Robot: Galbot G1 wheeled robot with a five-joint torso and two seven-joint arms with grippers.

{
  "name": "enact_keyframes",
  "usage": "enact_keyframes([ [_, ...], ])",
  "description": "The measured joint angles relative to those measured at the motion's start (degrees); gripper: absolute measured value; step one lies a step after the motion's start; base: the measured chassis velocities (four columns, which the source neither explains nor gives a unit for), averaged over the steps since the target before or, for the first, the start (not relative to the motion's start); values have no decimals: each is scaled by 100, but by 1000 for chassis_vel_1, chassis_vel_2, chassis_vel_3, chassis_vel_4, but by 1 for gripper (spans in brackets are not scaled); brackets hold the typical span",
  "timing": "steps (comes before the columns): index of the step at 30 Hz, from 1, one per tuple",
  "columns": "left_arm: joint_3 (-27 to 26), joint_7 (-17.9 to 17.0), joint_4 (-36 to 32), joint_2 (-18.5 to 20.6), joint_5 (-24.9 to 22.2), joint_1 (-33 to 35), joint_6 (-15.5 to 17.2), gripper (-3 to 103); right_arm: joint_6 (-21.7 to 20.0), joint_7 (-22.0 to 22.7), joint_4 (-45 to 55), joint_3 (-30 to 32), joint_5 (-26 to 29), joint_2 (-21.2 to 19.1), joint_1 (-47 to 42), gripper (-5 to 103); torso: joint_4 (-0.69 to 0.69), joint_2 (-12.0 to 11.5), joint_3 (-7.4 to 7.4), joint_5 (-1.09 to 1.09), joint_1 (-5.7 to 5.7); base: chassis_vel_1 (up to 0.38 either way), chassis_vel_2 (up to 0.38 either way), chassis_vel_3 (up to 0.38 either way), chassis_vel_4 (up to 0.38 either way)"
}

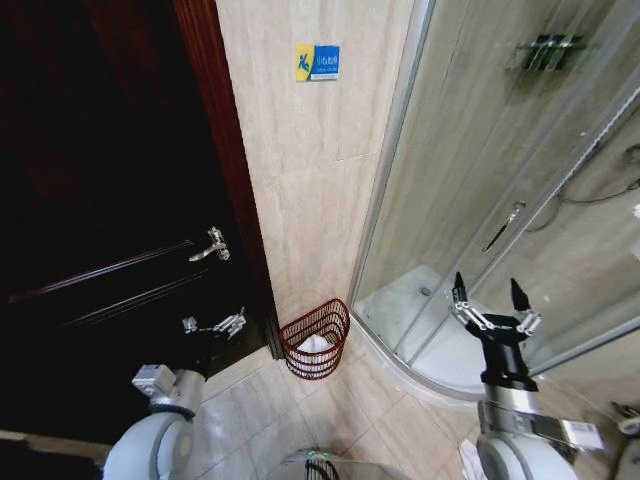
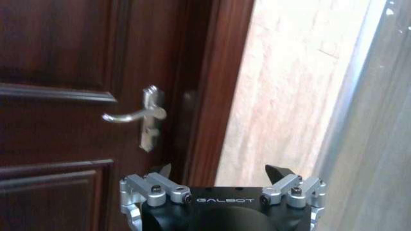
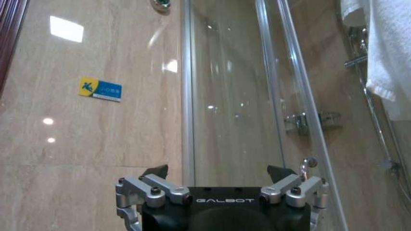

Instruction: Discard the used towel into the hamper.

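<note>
Printed in white on each gripper body, the word GALBOT can be read in both wrist views. A blue and yellow sign (image 1: pixel 317 62) is fixed to the tiled wall at top centre; its writing cannot be made out. The hamper (image 1: pixel 316 338) stands on the floor at lower centre, in the corner between the dark door (image 1: pixel 90 200) and the glass shower enclosure (image 1: pixel 480 180), with something white (image 1: pixel 318 347) lying inside. The left gripper (image 1: pixel 213 325) is held spread and empty before the door, below the handle (image 1: pixel 211 245). The right gripper (image 1: pixel 490 295) is held spread and empty before the shower glass, at lower right. A white towel (image 3: pixel 388 48) hangs at the upper right of the right wrist view.
</note>
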Motion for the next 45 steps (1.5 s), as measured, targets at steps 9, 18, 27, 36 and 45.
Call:
enact_keyframes([
  [9, 153, -40, -108, 15, 218, 161, -85, 100, 1, -11, -30, -11, 113, 31, 58, 100, 0, 0, 0, 0, 0, 0, 0, 0, 0],
  [18, 148, -44, -106, 23, 216, 154, -97, 100, -160, 134, 321, 176, 268, -140, 25, 100, 0, 0, 0, 0, 0, 0, 0, 0, 0],
  [27, 147, -47, -96, 25, 210, 149, -103, 100, -498, 298, 621, 972, 816, -667, -45, 100, 0, 0, 0, 0, 0, 0, 0, 0, 0],
  [36, 147, -49, -90, 28, 205, 148, -106, 100, -456, 225, 623, 3074, 1923, -996, -200, 100, 1, 0, 0, 1, 0, 0, 0, 0, 0],
  [45, 146, -50, -87, 29, 204, 147, -107, 100, -32, 55, 617, 3782, 2337, -949, -398, 100, 0, 0, 0, 0, -1, 0, 0, 0, 0],
])
